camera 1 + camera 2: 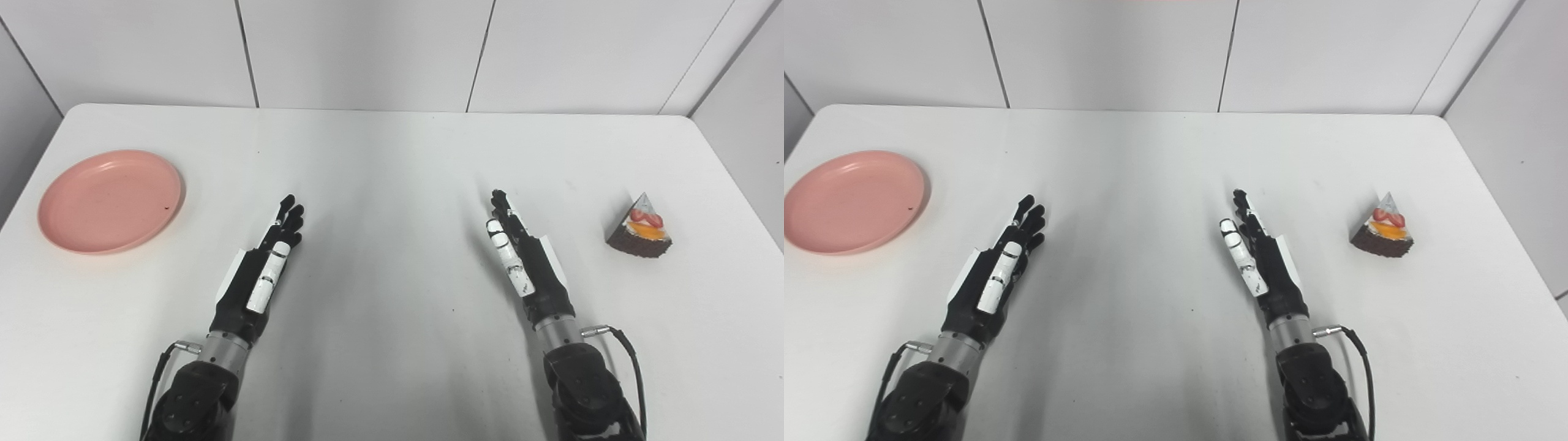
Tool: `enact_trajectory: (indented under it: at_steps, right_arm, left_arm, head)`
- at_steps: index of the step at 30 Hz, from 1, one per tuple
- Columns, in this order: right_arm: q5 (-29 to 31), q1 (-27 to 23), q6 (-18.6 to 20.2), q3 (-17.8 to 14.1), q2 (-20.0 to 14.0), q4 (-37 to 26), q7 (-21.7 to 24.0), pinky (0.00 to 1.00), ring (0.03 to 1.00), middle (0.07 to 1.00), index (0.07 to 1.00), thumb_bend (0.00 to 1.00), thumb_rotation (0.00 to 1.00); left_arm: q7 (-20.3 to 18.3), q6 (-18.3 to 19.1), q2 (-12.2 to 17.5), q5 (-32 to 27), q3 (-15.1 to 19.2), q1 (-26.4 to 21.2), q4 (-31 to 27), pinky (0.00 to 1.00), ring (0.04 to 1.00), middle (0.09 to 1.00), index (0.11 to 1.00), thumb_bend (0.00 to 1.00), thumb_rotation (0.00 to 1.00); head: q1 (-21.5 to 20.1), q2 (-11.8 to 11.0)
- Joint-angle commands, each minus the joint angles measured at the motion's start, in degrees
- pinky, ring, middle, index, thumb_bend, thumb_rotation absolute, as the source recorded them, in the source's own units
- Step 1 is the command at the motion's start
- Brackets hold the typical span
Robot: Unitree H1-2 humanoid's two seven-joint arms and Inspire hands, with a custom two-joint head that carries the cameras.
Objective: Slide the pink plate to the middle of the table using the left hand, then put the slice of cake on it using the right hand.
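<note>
Nearest the camera, two black forearms come up from the bottom edge onto the white worktop (392, 159), each ending in a robot hand.

Going from the left: the pink plate (110, 201) lies flat at the far left side of the worktop, close to its left edge and a little farther from the camera than the hands. It carries nothing, apart from a small dark speck near its right rim.

To its right, well apart from it, the left robot hand (266, 266) is released: its fingers (293, 214) are stretched out straight and point away from the camera, slightly rightward, holding nothing. A white thumb lies along its inner side.

The middle of the worktop lies bare between the two hands.

The right robot hand (520, 257) mirrors the left one, released as well, fingers extended toward the far side and leaning slightly left, gripping nothing.

At the right, well apart from that hand, the slice of cake (640, 228) stands on the worktop: a dark chocolate wedge topped with strawberry and orange fruit pieces, its tip pointing away from the camera.
</note>
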Motion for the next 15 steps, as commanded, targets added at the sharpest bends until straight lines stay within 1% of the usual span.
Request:
enact_trajectory:
  at_steps: [1,11,15]
  right_arm:
    - [-0.07,-0.42,-1.75,0.34,-0.27,-0.64,0.42,0.95,0.966,0.966,0.963,0.27,1.0]
    - [0.02,-0.42,-0.83,0.28,-0.31,-0.85,0.55,0.96,0.969,0.968,0.966,0.28,1.0]
    - [-0.13,-0.39,-1.13,0.29,-0.27,-0.86,0.38,0.95,0.964,0.965,0.964,0.28,1.0]
  left_arm:
    - [0.26,1.89,0.0,0.77,-0.27,0.41,1.49,0.98,0.998,1.0,0.989,0.39,1.0]
    - [0.33,1.61,-0.09,0.82,-0.3,0.39,1.72,0.97,0.989,1.0,0.984,0.39,1.0]
    - [0.21,1.31,0.02,0.87,-0.38,0.27,1.93,0.97,0.99,1.0,0.985,0.4,1.0]
  head:
    - [0.0,-0.01]
    - [0.07,-0.09]
    - [0.15,-0.12]
